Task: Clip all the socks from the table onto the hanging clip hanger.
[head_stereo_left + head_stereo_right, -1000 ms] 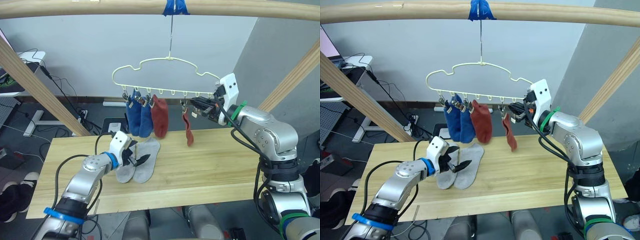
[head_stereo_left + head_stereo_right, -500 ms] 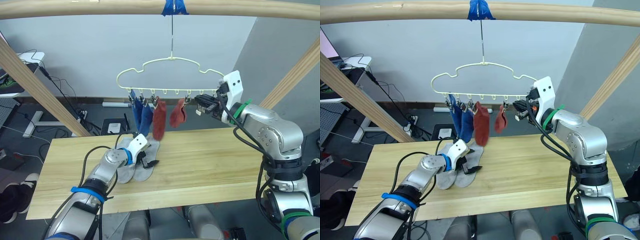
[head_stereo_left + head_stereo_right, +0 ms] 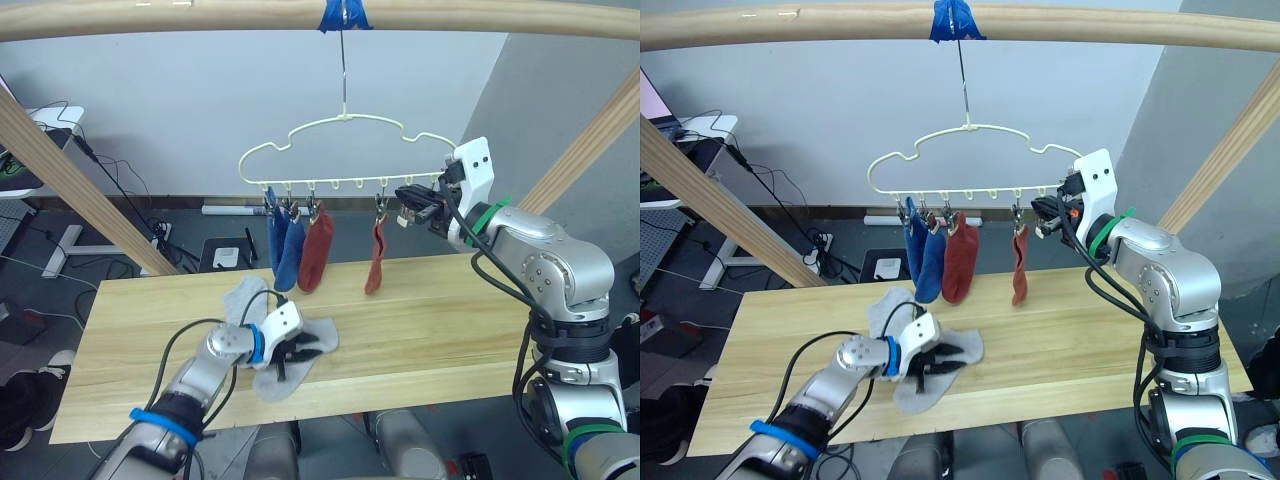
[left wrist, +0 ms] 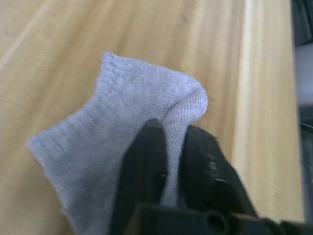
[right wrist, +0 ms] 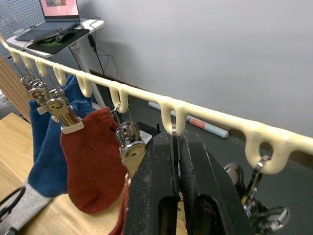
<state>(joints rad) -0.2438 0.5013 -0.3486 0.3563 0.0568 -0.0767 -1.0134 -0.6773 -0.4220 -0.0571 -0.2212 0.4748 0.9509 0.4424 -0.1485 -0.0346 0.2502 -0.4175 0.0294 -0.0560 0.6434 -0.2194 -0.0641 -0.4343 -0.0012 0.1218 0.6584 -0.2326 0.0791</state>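
On the table [image 3: 430, 320] my left gripper [image 3: 298, 353] is closing on a fold of a light grey sock [image 4: 117, 117] near the front edge. A second grey sock [image 3: 240, 297] lies just behind it. The pale yellow clip hanger [image 3: 340, 150] hangs from the top pole by its long hook. Two blue socks [image 3: 283, 245] and two rust red socks [image 3: 314, 250] hang from its clips, the second red one [image 3: 375, 258] apart to the right. My right gripper [image 3: 412, 200] is shut on a clip wire under the hanger's right end [image 5: 195, 112].
A round wooden pole [image 3: 200, 15] runs across the top, with slanted poles at the left [image 3: 80, 190] and right [image 3: 590, 140]. Behind the table stand a desk, cables and a grey wall.
My left gripper is closing on the grey sock, which has shifted toward the table's front edge. The hanger shifted slightly right, and the right red sock swung back down to hang straight.
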